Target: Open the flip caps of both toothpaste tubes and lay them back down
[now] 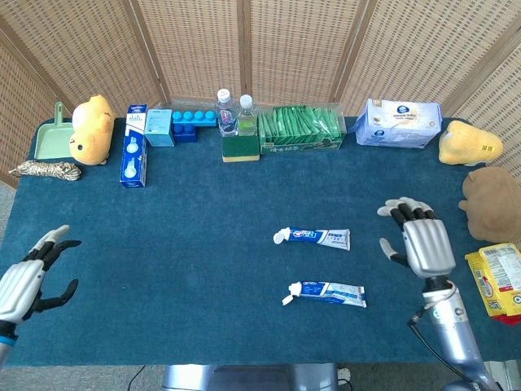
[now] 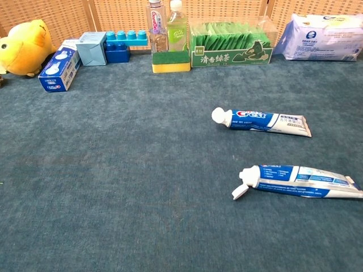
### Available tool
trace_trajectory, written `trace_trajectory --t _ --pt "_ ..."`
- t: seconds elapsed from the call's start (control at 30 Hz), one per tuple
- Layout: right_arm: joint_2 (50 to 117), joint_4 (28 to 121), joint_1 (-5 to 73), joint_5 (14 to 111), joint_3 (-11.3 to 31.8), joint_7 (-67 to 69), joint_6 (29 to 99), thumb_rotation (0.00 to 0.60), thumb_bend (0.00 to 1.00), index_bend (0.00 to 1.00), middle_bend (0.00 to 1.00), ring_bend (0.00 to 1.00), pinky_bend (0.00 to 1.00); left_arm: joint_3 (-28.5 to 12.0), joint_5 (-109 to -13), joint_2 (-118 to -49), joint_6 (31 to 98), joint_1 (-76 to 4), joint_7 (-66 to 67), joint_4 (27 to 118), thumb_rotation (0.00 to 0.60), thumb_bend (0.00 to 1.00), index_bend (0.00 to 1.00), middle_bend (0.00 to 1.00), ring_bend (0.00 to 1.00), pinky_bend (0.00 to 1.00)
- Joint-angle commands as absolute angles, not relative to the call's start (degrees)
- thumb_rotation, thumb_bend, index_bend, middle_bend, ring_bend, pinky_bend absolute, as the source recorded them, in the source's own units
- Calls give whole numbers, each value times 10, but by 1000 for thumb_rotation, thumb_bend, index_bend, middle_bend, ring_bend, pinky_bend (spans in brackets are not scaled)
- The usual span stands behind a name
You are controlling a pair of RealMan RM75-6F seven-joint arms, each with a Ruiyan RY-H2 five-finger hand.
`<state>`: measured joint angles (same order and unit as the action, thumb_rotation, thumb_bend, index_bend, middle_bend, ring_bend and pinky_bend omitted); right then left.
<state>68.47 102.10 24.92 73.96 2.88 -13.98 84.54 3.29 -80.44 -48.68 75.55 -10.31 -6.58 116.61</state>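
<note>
chest view: near tube (image 2: 300, 181) (cap flipped open)

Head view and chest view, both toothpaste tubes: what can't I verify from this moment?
- Farther blue-and-white toothpaste tube: whether its white cap is flipped open; the cap faces the camera end-on in the chest view and is too small in the head view.
- Nearer blue-and-white toothpaste tube: tail cut by the chest view's right edge.
- Left hand and right hand: outside the chest view entirely.
- Small print on both tubes: too small.
</note>
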Motion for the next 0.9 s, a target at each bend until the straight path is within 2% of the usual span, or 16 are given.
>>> trace_trajectory --t 0.03,0.37,0.6,0.9 --pt "700 983 218 759 10 -131 863 600 307 331 293 183 224 41 -806 -505 774 -84 -52 1148 600 397 186 28 0 134" --pt "711 950 151 765 -8 -119 887 599 312 339 295 183 223 49 -821 -579 858 -23 41 1090 600 396 209 34 0 120" --pt "710 944 109 779 -18 -98 908 600 318 348 298 183 223 46 -868 -621 926 11 65 1060 600 396 221 58 0 100" --pt "710 943 83 797 -13 -89 913 600 321 361 300 184 223 36 -887 -634 944 22 52 1043 600 396 229 65 0 92"
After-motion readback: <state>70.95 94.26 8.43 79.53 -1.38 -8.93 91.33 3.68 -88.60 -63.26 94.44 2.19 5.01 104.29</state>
